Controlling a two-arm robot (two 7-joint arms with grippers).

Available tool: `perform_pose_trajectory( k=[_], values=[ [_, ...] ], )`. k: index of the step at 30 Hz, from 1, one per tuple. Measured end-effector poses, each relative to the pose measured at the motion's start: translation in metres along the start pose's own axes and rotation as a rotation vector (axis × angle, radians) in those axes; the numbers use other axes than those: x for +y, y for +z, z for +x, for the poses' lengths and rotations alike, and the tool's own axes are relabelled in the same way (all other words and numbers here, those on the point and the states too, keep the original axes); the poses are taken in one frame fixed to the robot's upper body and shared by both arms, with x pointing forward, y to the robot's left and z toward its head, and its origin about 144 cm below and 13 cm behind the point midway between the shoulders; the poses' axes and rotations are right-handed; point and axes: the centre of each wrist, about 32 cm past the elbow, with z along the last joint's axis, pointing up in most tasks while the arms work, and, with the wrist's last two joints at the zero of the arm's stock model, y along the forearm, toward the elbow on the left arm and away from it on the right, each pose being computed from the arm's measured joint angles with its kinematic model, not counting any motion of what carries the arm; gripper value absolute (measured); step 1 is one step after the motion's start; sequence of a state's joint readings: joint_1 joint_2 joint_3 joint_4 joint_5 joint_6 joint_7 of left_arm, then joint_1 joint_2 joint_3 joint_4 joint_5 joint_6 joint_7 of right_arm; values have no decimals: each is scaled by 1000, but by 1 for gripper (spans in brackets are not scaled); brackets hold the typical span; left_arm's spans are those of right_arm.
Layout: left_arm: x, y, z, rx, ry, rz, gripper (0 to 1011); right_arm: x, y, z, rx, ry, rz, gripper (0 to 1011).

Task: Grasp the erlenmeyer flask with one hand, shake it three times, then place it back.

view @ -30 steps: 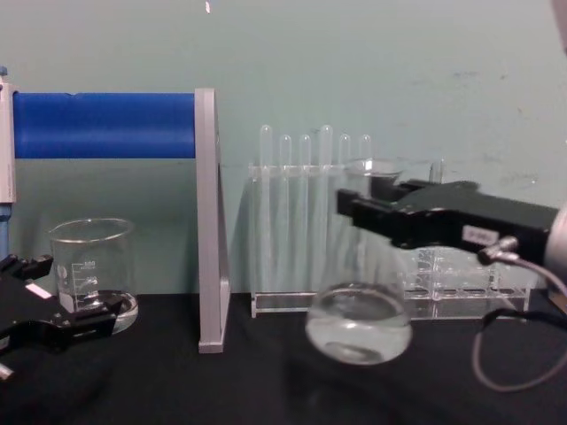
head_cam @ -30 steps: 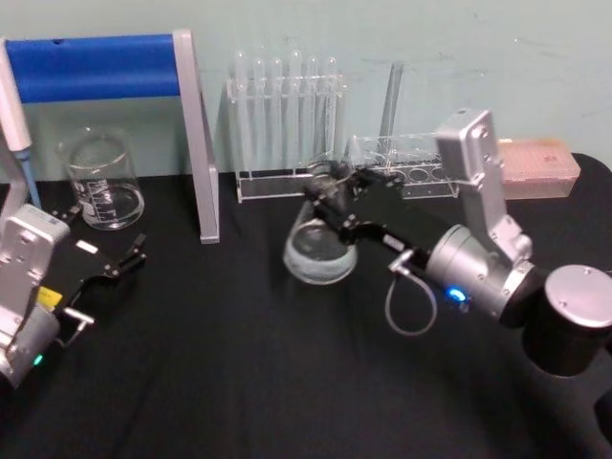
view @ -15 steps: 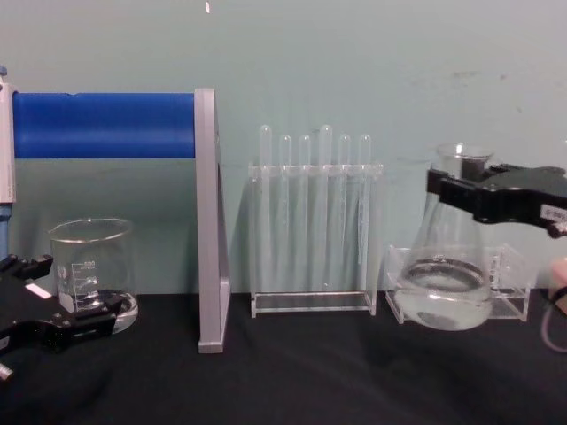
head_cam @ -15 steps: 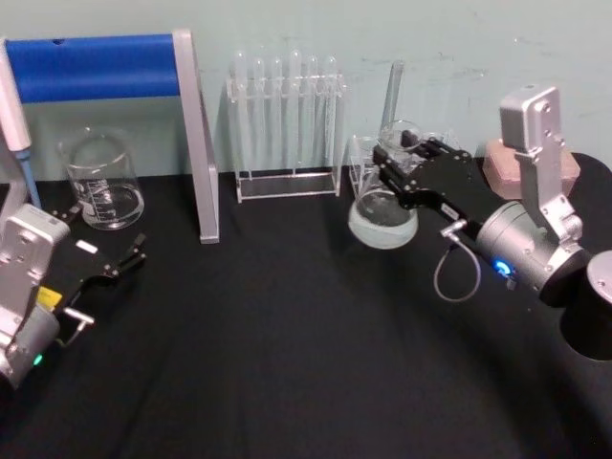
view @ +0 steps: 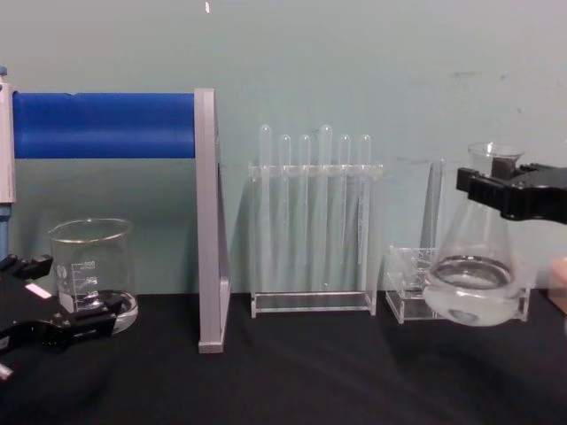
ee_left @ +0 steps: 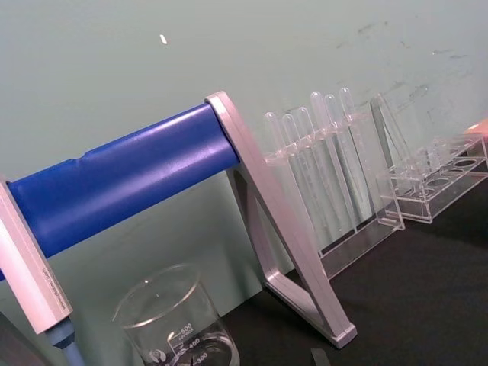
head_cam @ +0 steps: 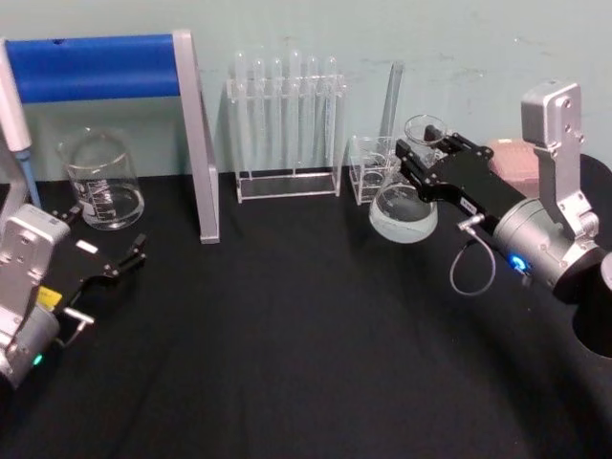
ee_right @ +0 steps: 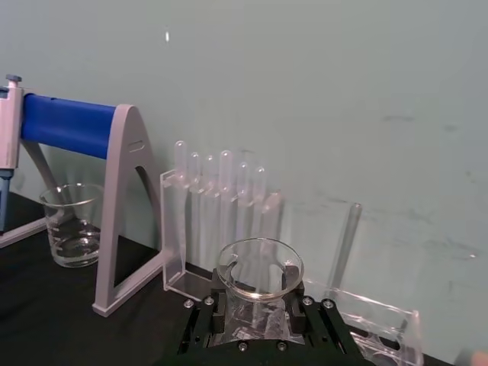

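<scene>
At lower left, the black left pincer [head_cam: 108, 231] is parked over the black surface [head_cam: 287, 363], fingers apart. Farther, at right, the black right pincer [head_cam: 426, 149] is clamped on the neck of the clear conical glass erlenmeyer flask [head_cam: 404, 215], apparently held aloft. Grasp is judged done; shakes cannot be counted; setting-down remains.
</scene>
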State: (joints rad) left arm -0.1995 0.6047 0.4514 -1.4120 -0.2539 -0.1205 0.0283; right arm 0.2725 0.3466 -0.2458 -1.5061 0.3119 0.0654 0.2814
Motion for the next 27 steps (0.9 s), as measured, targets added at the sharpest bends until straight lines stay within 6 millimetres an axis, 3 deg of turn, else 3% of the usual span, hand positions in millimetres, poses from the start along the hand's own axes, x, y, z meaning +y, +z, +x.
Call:
perform_pose_trajectory(
  k=[27],
  values=[
    [0,0,0,0,0,0,1001,8,-1,-39,24,196,-1,456]
  ],
)
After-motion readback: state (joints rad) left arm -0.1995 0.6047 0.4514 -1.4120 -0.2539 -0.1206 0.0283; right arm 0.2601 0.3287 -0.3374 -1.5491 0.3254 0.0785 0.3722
